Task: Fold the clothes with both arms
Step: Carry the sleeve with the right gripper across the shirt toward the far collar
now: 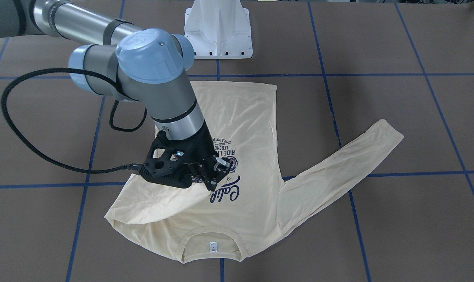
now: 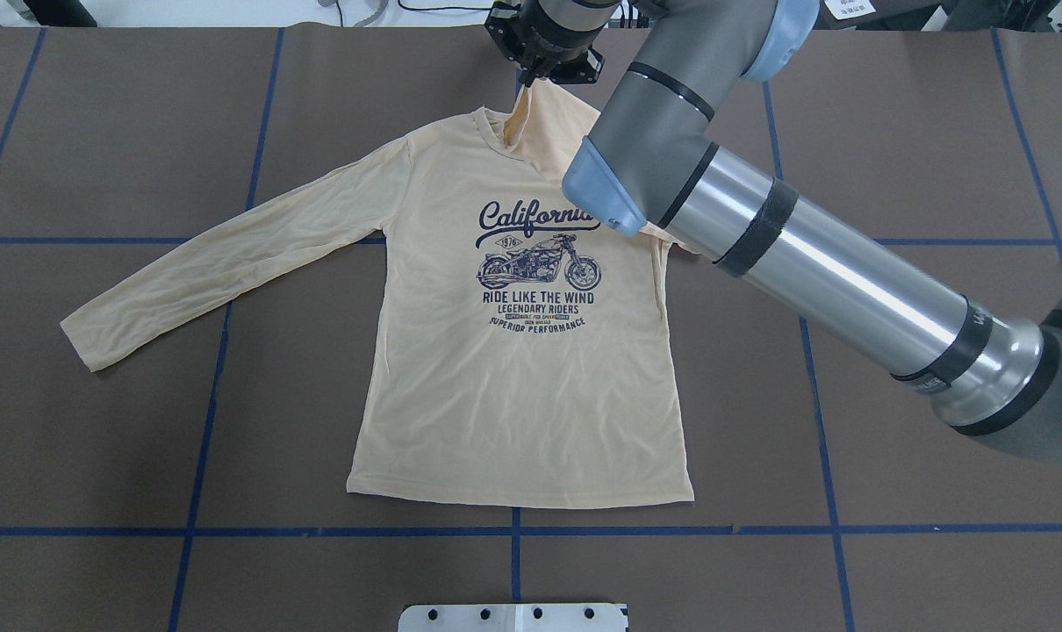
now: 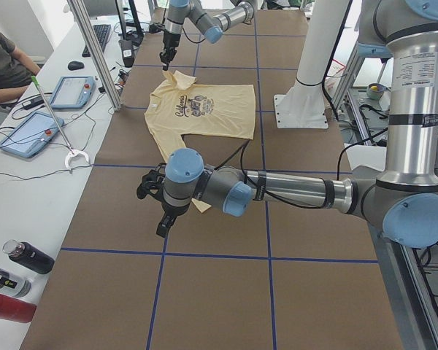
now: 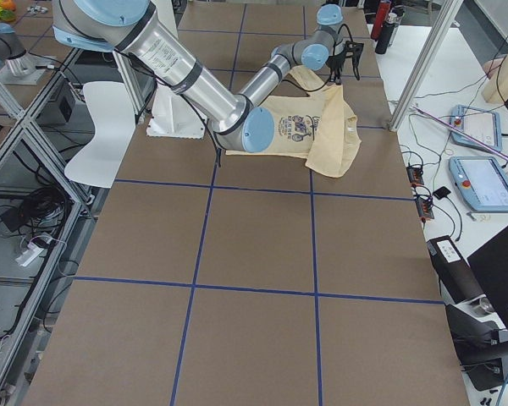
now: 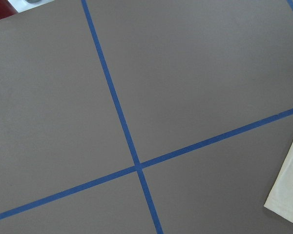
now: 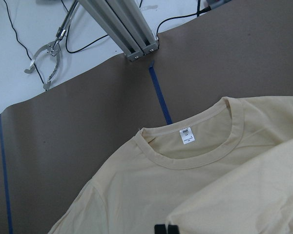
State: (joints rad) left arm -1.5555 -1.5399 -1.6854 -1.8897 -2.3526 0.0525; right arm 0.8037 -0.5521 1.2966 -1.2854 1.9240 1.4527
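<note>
Spanning the T-shirt [image 2: 513, 395], the right arm [image 2: 829, 272] hides one shoulder.

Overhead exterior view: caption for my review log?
Black right gripper pinches a raised fold of the pale cream-yellow long-sleeved T-shirt.

t-shirt [image 2: 513, 395] thin matt wrinkled cloth; right arm [image 2: 847, 290] glossy metal; table [image 2: 935, 132] matt, smooth

A brown table [image 2: 101, 439] is marked into large squares by blue tape lines [image 2: 233, 531]. A pale yellow T-shirt [image 2: 513, 395] lies print-up on it, one sleeve stretched flat toward the robot's left. A white pedestal base [image 1: 218, 31] stands near the hem.
</note>
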